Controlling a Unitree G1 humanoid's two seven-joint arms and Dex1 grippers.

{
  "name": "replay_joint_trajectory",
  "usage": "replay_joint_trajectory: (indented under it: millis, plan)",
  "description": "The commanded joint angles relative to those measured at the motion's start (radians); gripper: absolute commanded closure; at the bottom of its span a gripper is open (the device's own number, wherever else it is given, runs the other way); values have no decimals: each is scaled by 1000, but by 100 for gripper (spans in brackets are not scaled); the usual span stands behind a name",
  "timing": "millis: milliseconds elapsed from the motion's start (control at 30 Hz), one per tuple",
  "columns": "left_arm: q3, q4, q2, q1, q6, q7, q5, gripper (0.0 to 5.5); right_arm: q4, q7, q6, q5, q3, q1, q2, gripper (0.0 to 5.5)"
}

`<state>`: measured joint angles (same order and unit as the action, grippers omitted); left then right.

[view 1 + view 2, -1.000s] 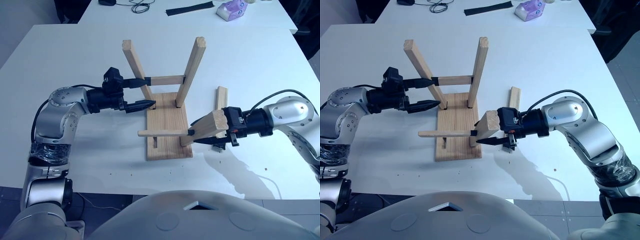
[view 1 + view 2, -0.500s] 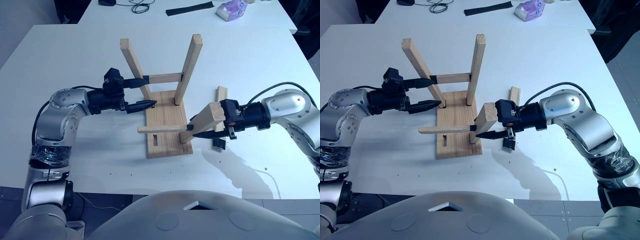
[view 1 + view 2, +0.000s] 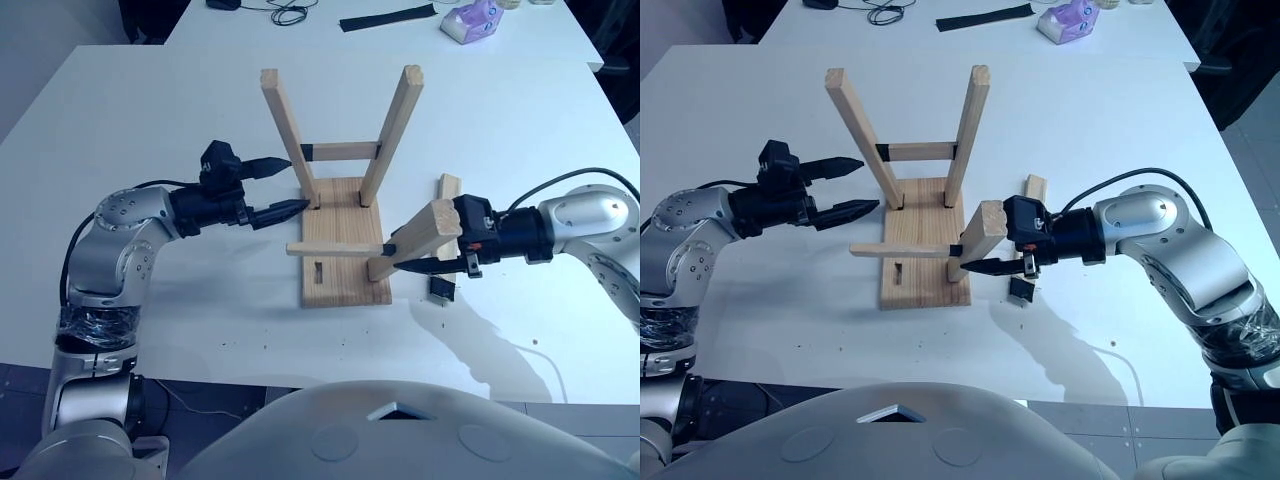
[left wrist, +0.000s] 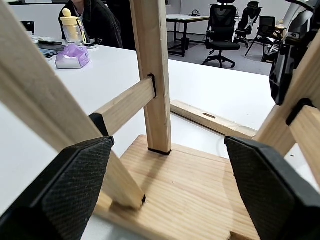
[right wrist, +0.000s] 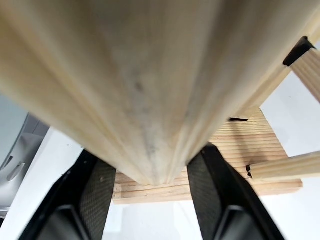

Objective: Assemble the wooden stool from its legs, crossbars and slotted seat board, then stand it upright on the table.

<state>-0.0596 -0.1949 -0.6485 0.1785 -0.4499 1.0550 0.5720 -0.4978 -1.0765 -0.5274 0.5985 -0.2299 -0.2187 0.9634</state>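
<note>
Head view, I log seat board (image 3: 345,285) flat at table (image 3: 150,100) centre, leg pair (image 3: 288,135) upright at its far end, left gripper (image 3: 296,183) spread wide beside them, left wrist view, pads (image 4: 80,190) either side of the leg bases, right wrist view, right gripper (image 5: 150,172) clamped on third leg (image 5: 140,75), tilted at the board's right edge.

Four legs: one upright leg (image 3: 288,140) near the left claw (image 3: 295,183), a second upright leg (image 3: 390,135) beyond it, a third leg (image 3: 415,238) gripped in the right claw (image 3: 408,256), and a loose leg (image 3: 447,188) just beside that claw. Two crossbars: an upper crossbar (image 3: 345,151) past the left claw, a lower crossbar (image 3: 335,248) ahead of the right. One seat board (image 3: 340,285). One black end on the loose leg beside the right claw.
</note>
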Motion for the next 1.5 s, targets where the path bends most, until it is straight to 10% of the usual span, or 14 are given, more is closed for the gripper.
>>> replay_joint_trajectory:
  millis: [33, 1033, 1500]
  plan:
    - [-21, -2, 0, -2, 8, -7, 9, 142, 35, 89, -156, -90, -25, 28, 45, 346]
    - [-55, 63, -14, 43, 20, -3, -1, 142, 64, 147, -99, -241, 165, 239, 111, 236]
    - [-130, 23, -9, -37, 12, -88, -5, 142, -366, 809, -1067, -173, 388, 219, -552, 161]
